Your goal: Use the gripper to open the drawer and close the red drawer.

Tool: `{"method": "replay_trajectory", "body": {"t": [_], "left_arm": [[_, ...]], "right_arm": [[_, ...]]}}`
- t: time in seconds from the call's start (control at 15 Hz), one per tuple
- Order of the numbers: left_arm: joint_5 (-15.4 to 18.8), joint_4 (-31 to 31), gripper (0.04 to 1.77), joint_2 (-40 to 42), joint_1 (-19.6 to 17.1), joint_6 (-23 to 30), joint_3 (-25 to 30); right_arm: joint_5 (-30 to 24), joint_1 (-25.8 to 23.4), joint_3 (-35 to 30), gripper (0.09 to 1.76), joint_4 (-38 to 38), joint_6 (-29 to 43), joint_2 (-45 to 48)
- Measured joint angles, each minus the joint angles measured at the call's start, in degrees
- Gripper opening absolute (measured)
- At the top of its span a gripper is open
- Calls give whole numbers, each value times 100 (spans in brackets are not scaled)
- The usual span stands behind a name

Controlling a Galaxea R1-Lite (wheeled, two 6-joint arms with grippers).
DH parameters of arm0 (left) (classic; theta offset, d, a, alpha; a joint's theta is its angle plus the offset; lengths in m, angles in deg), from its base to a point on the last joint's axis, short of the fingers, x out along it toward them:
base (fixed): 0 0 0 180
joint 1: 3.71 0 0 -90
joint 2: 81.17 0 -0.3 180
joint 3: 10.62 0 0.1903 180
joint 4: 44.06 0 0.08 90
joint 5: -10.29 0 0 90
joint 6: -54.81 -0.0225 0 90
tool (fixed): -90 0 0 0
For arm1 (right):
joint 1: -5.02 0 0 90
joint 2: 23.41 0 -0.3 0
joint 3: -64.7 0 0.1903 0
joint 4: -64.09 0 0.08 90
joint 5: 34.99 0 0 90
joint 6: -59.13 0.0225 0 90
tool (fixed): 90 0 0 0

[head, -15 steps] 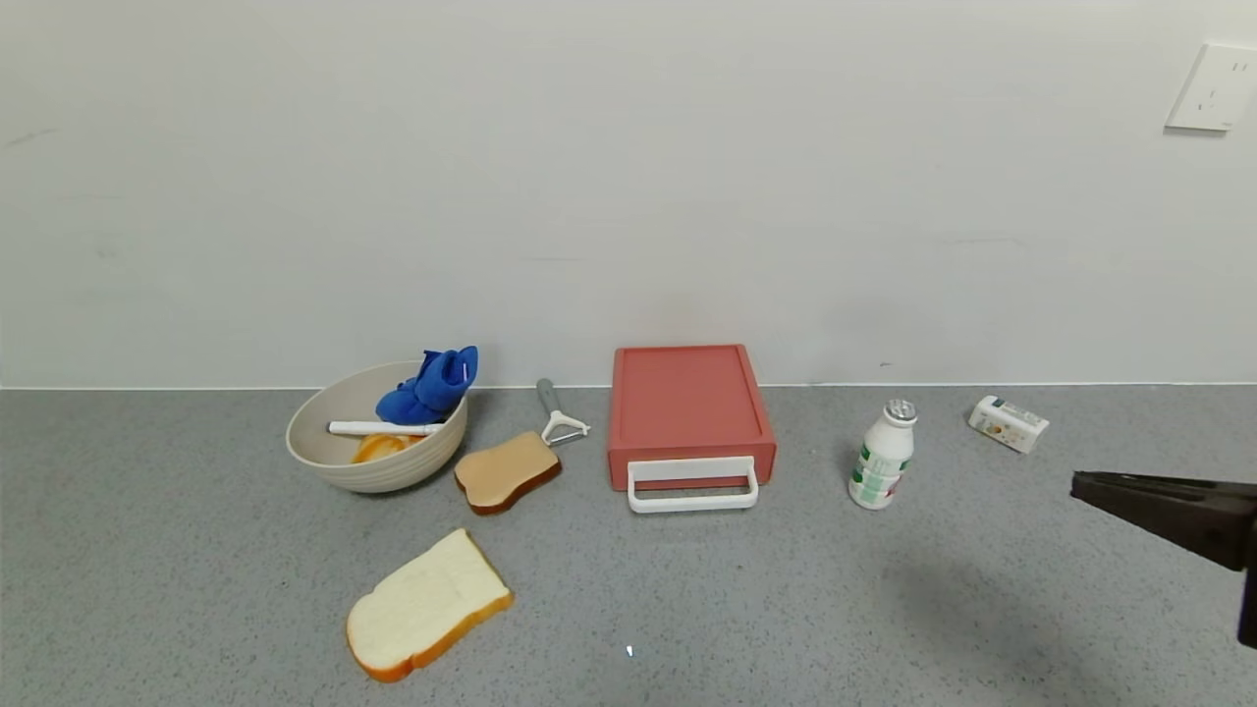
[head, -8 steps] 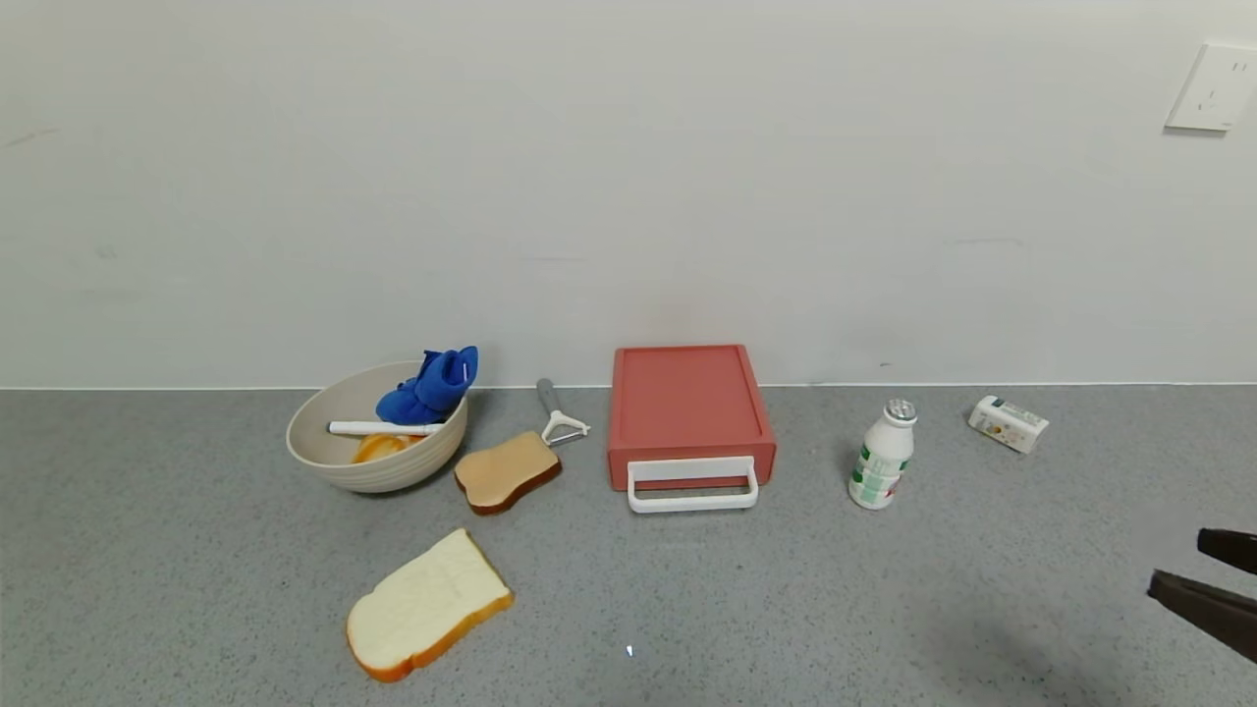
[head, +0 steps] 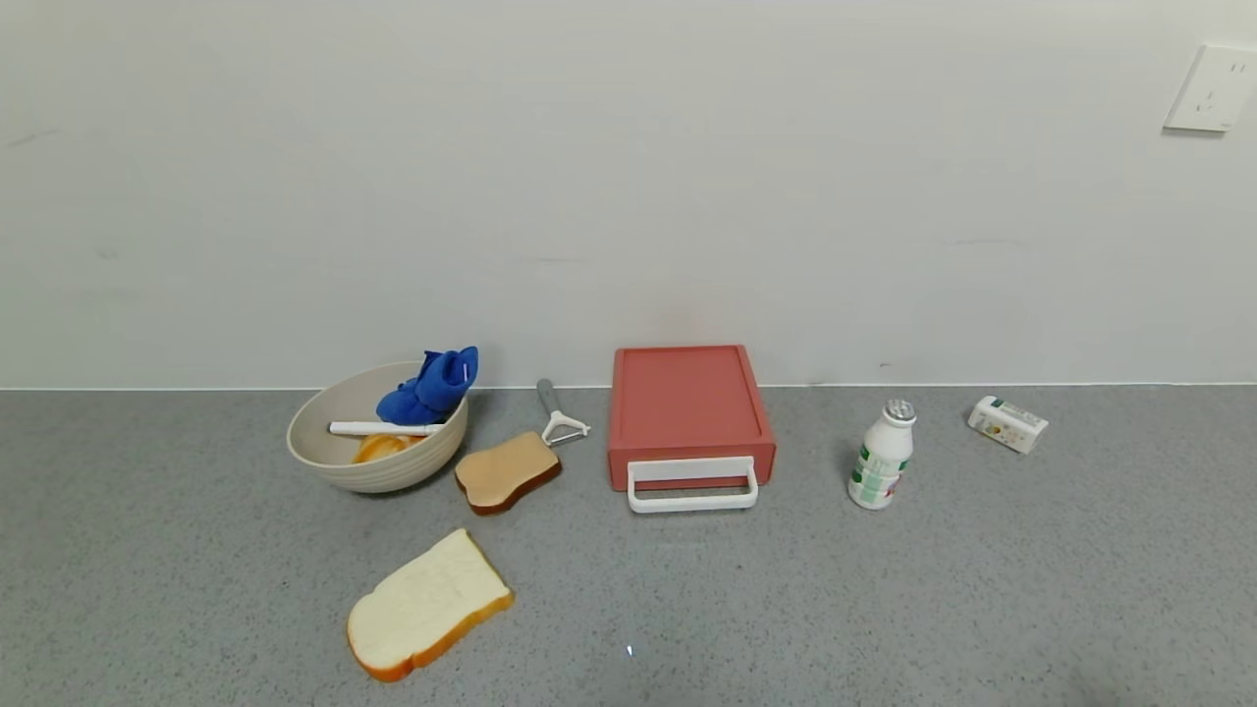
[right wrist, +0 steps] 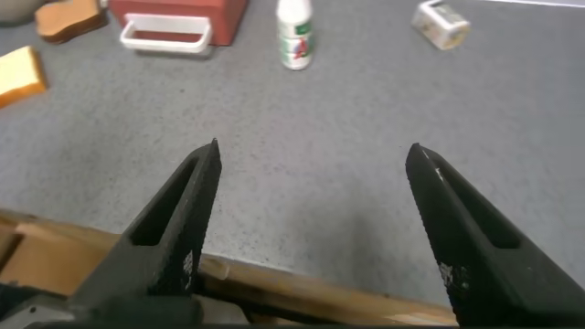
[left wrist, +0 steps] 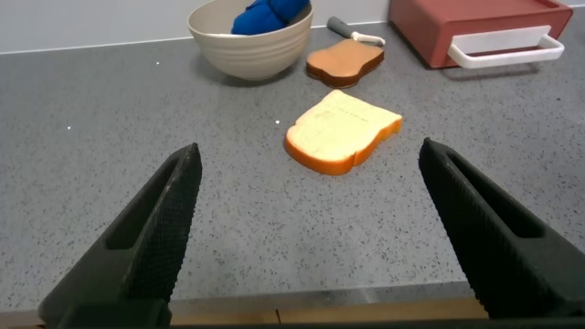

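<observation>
The red drawer sits pushed into its low salmon-red box at the back middle of the counter, its white loop handle pointing forward. It also shows in the left wrist view and the right wrist view. Neither gripper shows in the head view. My left gripper is open and empty over the counter's front edge, facing the white bread. My right gripper is open and empty over the front edge, well back from the drawer.
A beige bowl holds a blue cloth. A toast slice, a peeler and a white bread slice lie left of the box. A white bottle and a small carton are to its right.
My right gripper has drawn back to the right, out of the head view, and opened its fingers. The drawer and the other things have not moved.
</observation>
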Motion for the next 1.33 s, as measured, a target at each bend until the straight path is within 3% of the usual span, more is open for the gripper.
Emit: {"method": "replay_trajectory", "body": {"t": [0.27, 0.67, 0.87, 1.13, 1.33], "left_arm": [[1, -5, 172, 2, 0, -2, 0], [-7, -2, 172, 2, 0, -2, 0], [-7, 0, 172, 0, 0, 6, 0], [-7, -5, 172, 2, 0, 11, 0], [-7, -5, 172, 0, 0, 16, 0]], "right_arm": [[351, -700, 89, 158, -584, -7, 1058], [488, -852, -179, 165, -901, -83, 2527], [580, -859, -640, 167, -105, -113, 2770], [569, -866, -2057, 168, 1519, -408, 2833], [482, -868, -2982, 169, 2246, -718, 2836]]}}
